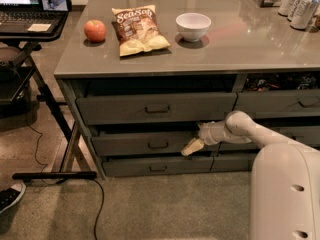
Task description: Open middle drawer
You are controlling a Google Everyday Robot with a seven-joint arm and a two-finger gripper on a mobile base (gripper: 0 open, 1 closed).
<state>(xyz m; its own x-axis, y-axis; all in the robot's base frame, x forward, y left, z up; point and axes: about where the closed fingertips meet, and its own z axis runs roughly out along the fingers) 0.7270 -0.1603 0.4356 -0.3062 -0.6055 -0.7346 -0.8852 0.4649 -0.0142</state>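
Claw (192, 147) low (arm bent) at middle drawer (127, 145)

The gripper (192, 146) sits in front of the right end of the middle drawer (131, 145). Its tan tip is angled down and to the left, low against the drawer's front; whether it touches the front cannot be told. Behind it the white wrist (212, 133) lies nearly level, just past the drawer's right edge. The arm (240, 126) bends at a rounded joint farther right of the drawer, then widens into a broad white link (285, 184) below and well to the right of the drawer.
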